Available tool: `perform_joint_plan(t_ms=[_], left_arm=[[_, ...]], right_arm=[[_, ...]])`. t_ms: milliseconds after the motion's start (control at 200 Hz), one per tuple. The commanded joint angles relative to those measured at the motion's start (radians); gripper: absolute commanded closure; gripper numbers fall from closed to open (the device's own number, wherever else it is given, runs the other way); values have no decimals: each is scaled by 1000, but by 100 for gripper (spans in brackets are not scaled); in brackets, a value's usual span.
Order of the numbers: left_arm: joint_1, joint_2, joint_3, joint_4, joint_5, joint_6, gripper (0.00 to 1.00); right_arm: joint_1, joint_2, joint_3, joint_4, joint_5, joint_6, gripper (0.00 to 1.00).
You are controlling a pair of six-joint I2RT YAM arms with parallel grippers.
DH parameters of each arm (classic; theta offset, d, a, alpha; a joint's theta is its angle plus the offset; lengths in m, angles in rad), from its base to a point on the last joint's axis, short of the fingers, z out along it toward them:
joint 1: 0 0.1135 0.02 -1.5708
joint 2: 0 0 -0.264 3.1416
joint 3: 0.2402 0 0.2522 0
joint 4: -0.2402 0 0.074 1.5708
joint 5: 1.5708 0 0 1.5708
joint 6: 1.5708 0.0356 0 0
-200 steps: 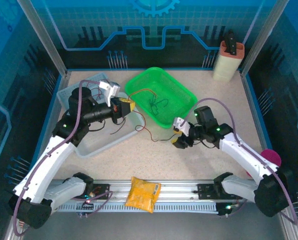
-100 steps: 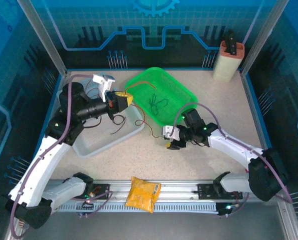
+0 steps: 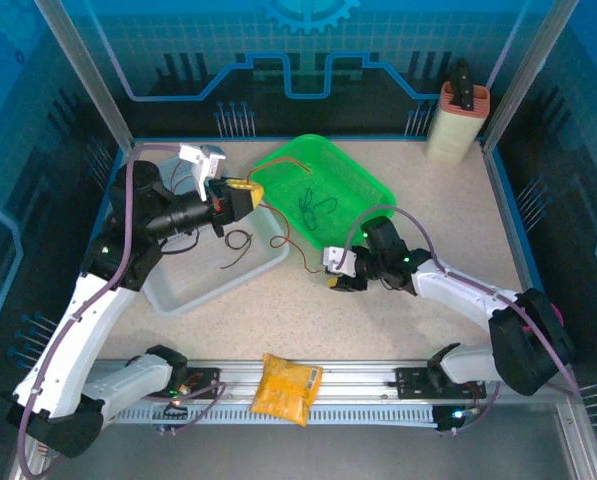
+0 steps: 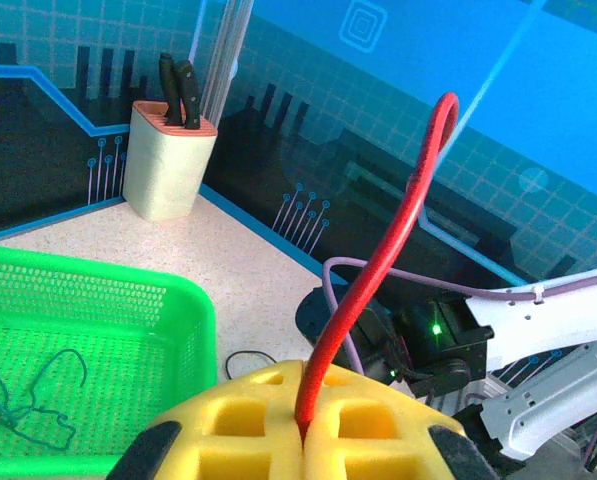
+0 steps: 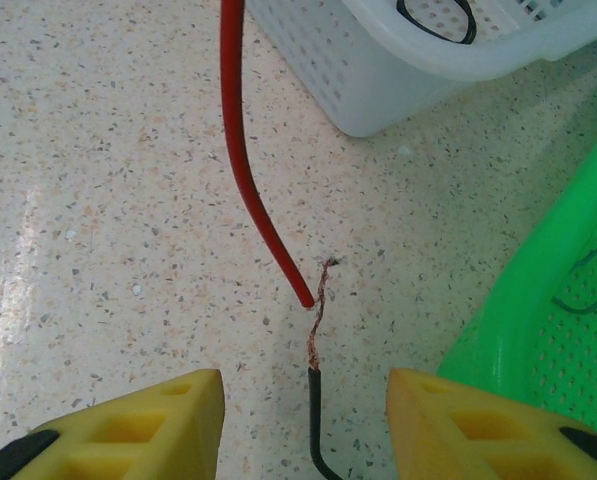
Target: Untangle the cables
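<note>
The left claw [image 3: 240, 192] is clamped on a thin red wire [image 5: 246, 180], lifted over the speckled table [image 5: 98, 200]. The right claw [image 5: 306, 420], half open and empty, straddles a thin black wire [image 5: 312, 400] at its frayed copper tip, just beside the red end. Closing here may snag both wires or crush the strands.

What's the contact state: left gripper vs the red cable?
Touching. In the left wrist view the red cable comes up out of the seam between the left gripper's yellow pads, which are shut on it.
</note>
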Motion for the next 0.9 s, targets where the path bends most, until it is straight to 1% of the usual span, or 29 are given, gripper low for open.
perform_joint_plan(t_ms=[0, 110, 220, 300, 435, 685, 895], left_arm=[[9, -7, 38, -16, 3, -1, 100], [11, -6, 35, -15, 1, 0, 100], [10, -4, 35, -17, 3, 0, 100], [9, -4, 36, -15, 3, 0, 100], [10, -4, 28, -2, 2, -6, 100], [10, -4, 36, -6, 1, -17, 100], [9, -15, 24, 0, -7, -21, 100]], right_arm=[[15, 19, -7, 38, -4, 9, 55], [16, 44, 6, 33, -18, 7, 59], [24, 56, 6, 50, 27, -1, 60], [23, 51, 0, 73, 35, -4, 61], [24, 51, 1, 80, 30, -6, 64], [24, 55, -3, 90, 13, -6, 64], [24, 72, -1, 96, -10, 2, 67]])
